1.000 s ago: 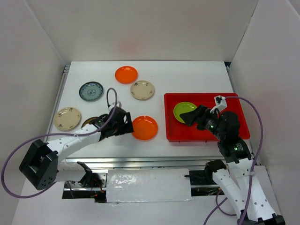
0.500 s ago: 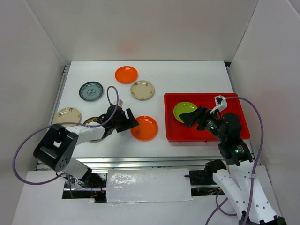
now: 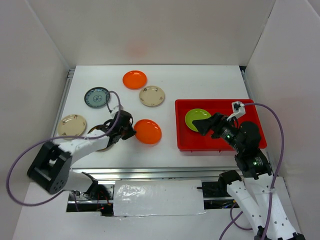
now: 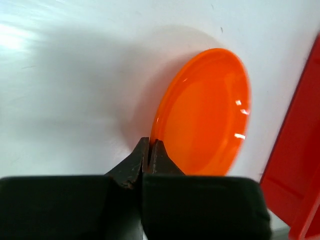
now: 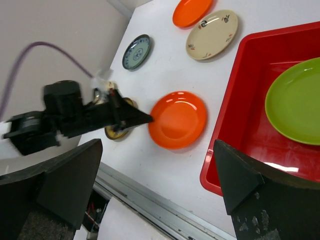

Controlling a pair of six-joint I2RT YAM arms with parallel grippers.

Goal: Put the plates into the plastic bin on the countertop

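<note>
We see the left claw [image 4: 150, 149] clamped on the rim of one orange plate [image 4: 205, 115]. Right claw [image 5: 157, 150] — wide open above the bin [image 3: 250, 107].

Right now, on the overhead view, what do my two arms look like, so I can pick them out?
Both arms match: white shell links with black joint housings. The left gripper and right gripper are matte black with tapered, wedge-shaped fingers. The left cable and right cable are purple loops; the right one meets a small white connector near the wrist.

Two orange plates [image 3: 147, 131]; one lime plate [image 3: 196, 119]; two cream [image 3: 152, 95]; one blue [image 3: 97, 97]; one brown [image 3: 95, 131]; one red bin [image 3: 220, 146].
</note>
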